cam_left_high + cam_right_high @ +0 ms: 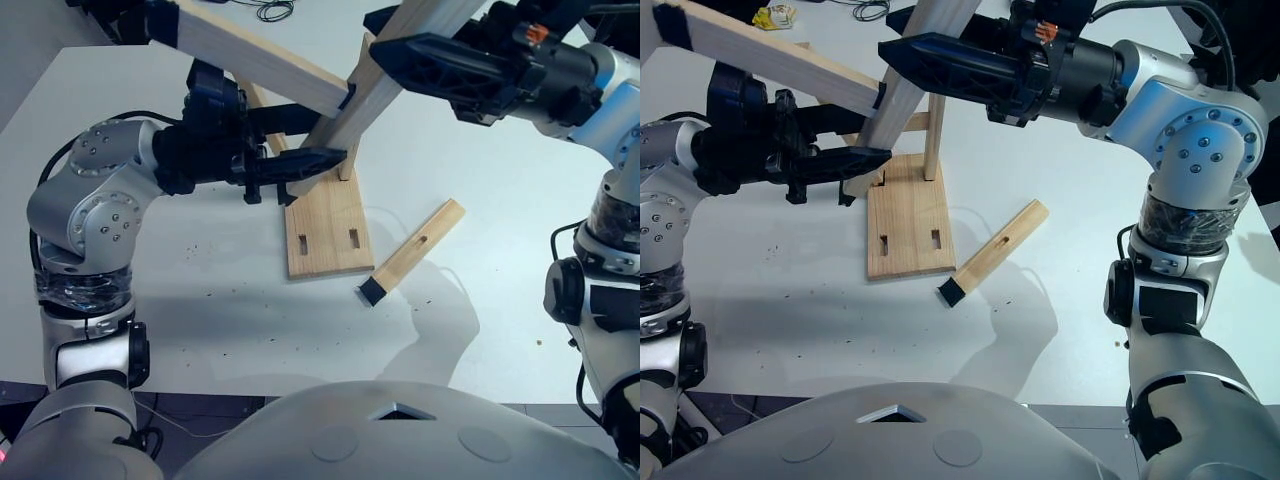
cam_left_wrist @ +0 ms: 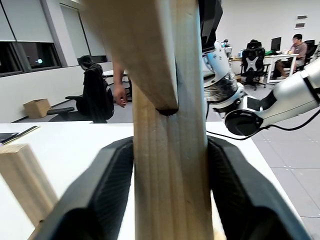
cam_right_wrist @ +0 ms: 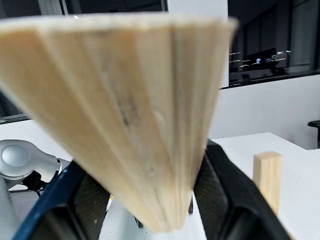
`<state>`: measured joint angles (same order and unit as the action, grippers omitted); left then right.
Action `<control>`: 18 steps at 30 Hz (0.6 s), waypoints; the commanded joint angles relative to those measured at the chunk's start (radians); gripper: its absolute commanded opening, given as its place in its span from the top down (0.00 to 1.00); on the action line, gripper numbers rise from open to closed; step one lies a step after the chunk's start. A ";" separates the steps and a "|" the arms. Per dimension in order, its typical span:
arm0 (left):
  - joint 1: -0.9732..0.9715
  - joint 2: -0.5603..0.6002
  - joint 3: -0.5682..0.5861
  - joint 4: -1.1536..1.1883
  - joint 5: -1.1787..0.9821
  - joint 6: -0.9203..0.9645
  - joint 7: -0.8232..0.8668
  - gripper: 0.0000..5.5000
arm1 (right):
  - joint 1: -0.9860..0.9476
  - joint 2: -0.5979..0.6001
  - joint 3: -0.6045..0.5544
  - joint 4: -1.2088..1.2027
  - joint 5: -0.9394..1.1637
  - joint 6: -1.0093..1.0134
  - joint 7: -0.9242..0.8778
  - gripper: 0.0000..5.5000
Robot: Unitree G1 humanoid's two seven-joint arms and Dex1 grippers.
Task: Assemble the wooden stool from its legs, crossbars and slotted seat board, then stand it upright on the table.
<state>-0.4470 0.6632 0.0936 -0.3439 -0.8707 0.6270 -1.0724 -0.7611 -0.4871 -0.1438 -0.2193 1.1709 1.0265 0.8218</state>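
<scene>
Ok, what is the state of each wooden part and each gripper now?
seat board: flat on table, two near slots empty.
tilted leg: leaning, clamped by both grippers.
two upright legs: standing on the board.
crossbar: raised, meeting tilted leg.
loose leg: lying on table, beside board.
left gripper: shut on tilted leg.
right gripper: shut on tilted leg.

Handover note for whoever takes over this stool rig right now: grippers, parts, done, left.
Left gripper: shut on the tilted pale wooden leg near its lower end, above the slotted wooden seat board.
Right gripper: shut on the same leg, higher up.
A long wooden bar meets that leg.
Board flat on the white table, two wooden legs standing at its far end, a black-capped wooden leg loose beside it.
Left: fit remaining parts, stand stool upright.
</scene>
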 commanded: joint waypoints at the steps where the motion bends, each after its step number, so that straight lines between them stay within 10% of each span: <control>1: -0.023 0.035 0.016 0.061 0.007 0.011 -0.031 0.44 | 0.003 0.002 -0.013 -0.018 0.026 -0.005 -0.003 0.61; 18: 0.410 0.096 0.211 0.014 0.117 -0.098 0.006 0.36 | 0.055 -0.011 -0.020 0.026 -0.108 -0.109 -0.042 0.63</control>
<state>-0.1053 0.7807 0.2678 -0.3087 -0.7777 0.5456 -1.1230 -0.7177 -0.4771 -0.1609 -0.1968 1.0991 0.9529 0.7628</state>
